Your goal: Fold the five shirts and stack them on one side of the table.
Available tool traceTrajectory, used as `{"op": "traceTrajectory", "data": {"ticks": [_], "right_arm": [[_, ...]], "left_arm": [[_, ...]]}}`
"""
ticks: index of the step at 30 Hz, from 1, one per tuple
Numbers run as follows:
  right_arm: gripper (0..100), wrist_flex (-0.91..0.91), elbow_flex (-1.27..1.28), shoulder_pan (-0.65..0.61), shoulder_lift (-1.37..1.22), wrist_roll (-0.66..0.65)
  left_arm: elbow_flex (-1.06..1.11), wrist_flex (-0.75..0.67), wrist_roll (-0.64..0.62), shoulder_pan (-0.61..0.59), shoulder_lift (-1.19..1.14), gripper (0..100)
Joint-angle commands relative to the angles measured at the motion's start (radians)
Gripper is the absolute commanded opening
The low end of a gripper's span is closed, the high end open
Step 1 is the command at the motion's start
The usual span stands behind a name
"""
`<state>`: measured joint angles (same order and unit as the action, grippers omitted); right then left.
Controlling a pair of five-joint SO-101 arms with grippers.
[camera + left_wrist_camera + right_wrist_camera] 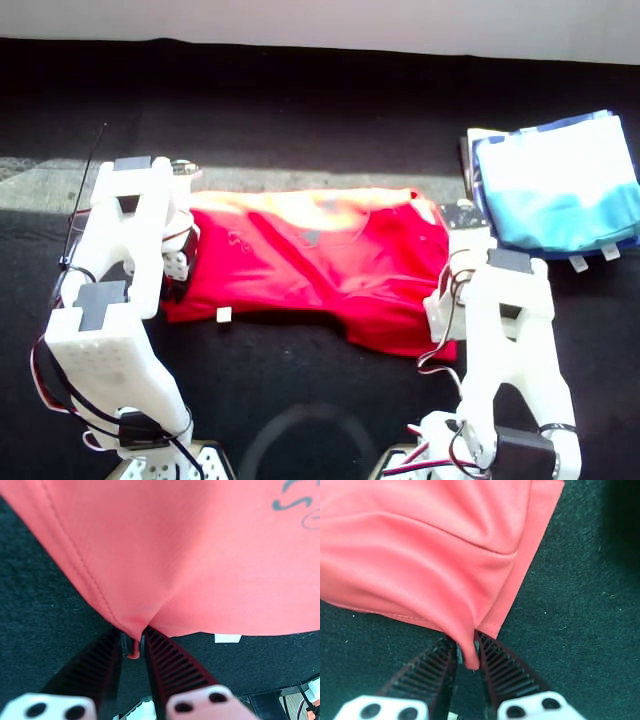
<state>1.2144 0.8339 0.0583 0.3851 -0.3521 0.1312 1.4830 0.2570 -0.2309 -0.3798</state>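
Nearest us in the high view stand the left arm [110,330] and the right arm [510,340], both bent down over the black table [300,100]. Between them the red shirt [320,265] lies spread sideways across the middle of the table, its far edge in a band of sunlight. The left arm meets the shirt at one end, the right arm at the other. A small white tag [223,314] lies just beside the shirt's near edge, close to the left arm. At the far right of the table we see a stack [560,190] of folded shirts, pale blue and white on top.

In the left wrist view the left gripper [132,642] is clamped on the shirt's stitched edge. A small fold of red cloth is pinched between its ribbed black fingers [170,665], and the cloth draws to a point there.

In the right wrist view the right gripper [468,647] is likewise closed on the shirt, near a corner of the hem. A nub of cloth shows between its fingers, and creases run away from the grip.
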Motion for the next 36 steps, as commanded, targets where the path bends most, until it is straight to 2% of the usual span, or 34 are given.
{"op": "traceTrajectory", "data": {"ticks": [1,6,9,12,15,19,22,24,25,26,28,36], "right_arm": [[3.6,-0.001,0.002,0.010,0.033,-0.011],[17.6,0.099,-0.039,-0.044,0.033,-0.011],[18.0,0.186,-0.128,-0.101,0.033,-0.002],[18.0,0.259,-0.246,-0.127,0.033,0.000],[18.0,0.314,-0.374,-0.128,0.033,0.000],[18.0,0.305,-0.512,-0.128,0.022,0.002],[15.2,0.197,-0.547,-0.130,0.019,0.064],[4.2,0.101,-0.547,-0.131,0.018,0.101],[0.0,0.059,-0.547,-0.133,0.016,0.118],[1.8,0.024,-0.547,-0.140,0.012,0.129],[0.7,-0.031,-0.549,-0.168,-0.027,0.135],[0.8,-0.259,-0.608,-0.245,-0.426,0.140]], "left_arm": [[-0.007,0.002,0.008,-0.015,0.061,1],[-0.081,0.066,0.008,-0.015,0.064,1],[-0.193,0.166,0.008,-0.015,0.064,2],[-0.306,0.242,0.008,-0.015,0.064,10],[-0.381,0.258,0.025,-0.015,0.064,17],[-0.450,0.258,0.038,-0.015,0.064,19],[-0.498,0.258,0.040,-0.015,0.062,18],[-0.533,0.256,0.037,-0.015,0.053,14],[-0.552,0.252,0.034,-0.010,0.050,8],[-0.561,0.224,0.020,-0.007,0.048,0],[-0.568,0.158,-0.038,0.013,0.035,3],[-0.572,-0.051,-0.178,0.070,-0.176,1]]}}
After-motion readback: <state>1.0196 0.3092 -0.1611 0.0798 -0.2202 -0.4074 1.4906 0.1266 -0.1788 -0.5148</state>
